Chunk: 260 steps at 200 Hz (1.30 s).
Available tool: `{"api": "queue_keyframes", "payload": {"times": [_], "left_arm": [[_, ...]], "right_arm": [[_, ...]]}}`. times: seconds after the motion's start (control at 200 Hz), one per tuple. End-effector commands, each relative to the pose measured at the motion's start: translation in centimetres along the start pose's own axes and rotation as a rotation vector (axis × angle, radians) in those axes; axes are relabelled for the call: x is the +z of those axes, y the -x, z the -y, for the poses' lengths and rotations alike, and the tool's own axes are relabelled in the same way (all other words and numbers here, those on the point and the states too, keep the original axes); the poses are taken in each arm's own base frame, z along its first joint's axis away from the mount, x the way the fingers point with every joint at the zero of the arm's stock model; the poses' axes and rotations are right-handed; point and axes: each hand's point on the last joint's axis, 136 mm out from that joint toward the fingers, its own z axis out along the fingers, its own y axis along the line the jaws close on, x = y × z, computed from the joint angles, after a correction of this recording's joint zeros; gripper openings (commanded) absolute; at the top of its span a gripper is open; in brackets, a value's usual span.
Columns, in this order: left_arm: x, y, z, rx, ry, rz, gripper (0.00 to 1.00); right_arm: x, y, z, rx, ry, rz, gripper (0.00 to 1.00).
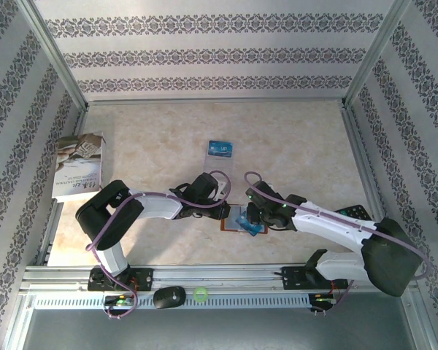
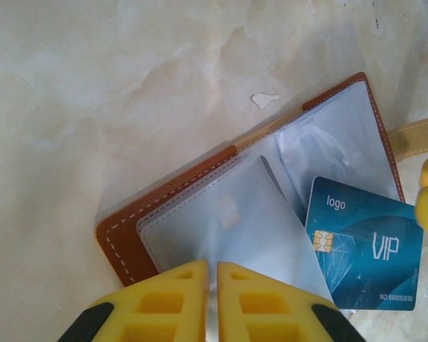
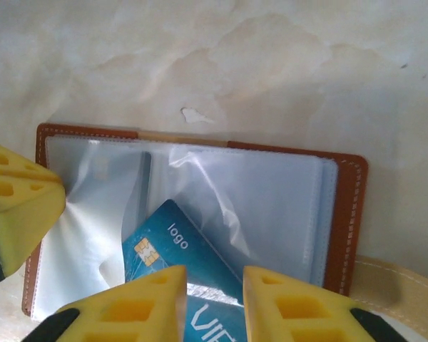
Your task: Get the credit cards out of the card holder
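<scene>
1. Printed booklet point(image 1: 79, 166) lies far left on the table, well apart from the rest.
2. Left gripper point(image 2: 212, 269): fingers pressed almost together, pinching a clear sleeve of the card holder.
3. Card holder point(image 2: 128, 246) lies open and flat near table's front centre, between both grippers. Second blue card point(image 1: 220, 149) lies on the table behind it.
4. Credit card point(image 2: 364, 249), blue, partly out of a sleeve, toward the right arm.
5. Right gripper point(image 3: 214, 274): slightly spread, credit card showing in the gap.
</scene>
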Motion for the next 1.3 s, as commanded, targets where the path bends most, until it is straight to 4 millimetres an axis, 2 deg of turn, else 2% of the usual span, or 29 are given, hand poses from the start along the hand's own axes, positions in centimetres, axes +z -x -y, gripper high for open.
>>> {"api": "queue_keyframes", "payload": {"times": [0.0,0.16,0.325,0.44,0.685,0.779,0.869,1.024,1.294], "left_arm": [[-0.3,-2.6,-1.8,-0.032,0.059,-0.089,0.14],[-0.7,-2.2,-1.7,-0.038,0.054,-0.079,0.15],[-1.5,-1.8,-2.6,-0.063,0.07,-0.062,0.16],[-2.4,-1.5,-2.8,-0.062,0.076,-0.045,0.18],[-4.7,-0.8,-1.6,-0.019,0.073,-0.024,0.28],[-5.1,-1.0,-1.3,-0.015,0.062,-0.028,0.3],[-5.2,-1.2,-0.8,-0.016,0.04,-0.042,0.31],[-4.8,-1.5,-0.3,-0.02,0.01,-0.066,0.31],[-3.4,-2.0,0.2,-0.012,-0.003,-0.109,0.31]], "right_arm": [[-1.3,0.2,-0.2,-0.068,0.054,-0.053,0.38],[-0.7,-1.3,0.1,-0.097,0.096,-0.173,0.45],[0.6,-2.8,-0.2,-0.082,0.115,-0.232,0.45],[0.8,-2.9,-0.9,-0.084,0.131,-0.21,0.45],[-0.1,-2.4,-1.5,-0.186,0.1,-0.201,0.46],[-0.1,-2.8,-2.8,-0.261,0.111,-0.207,0.46],[0.0,-2.9,-3.4,-0.325,0.087,-0.217,0.47],[0.8,-3.0,-2.7,-0.382,0.013,-0.245,0.49],[1.8,-3.8,-3.3,-0.42,0.023,-0.278,0.54]]}}
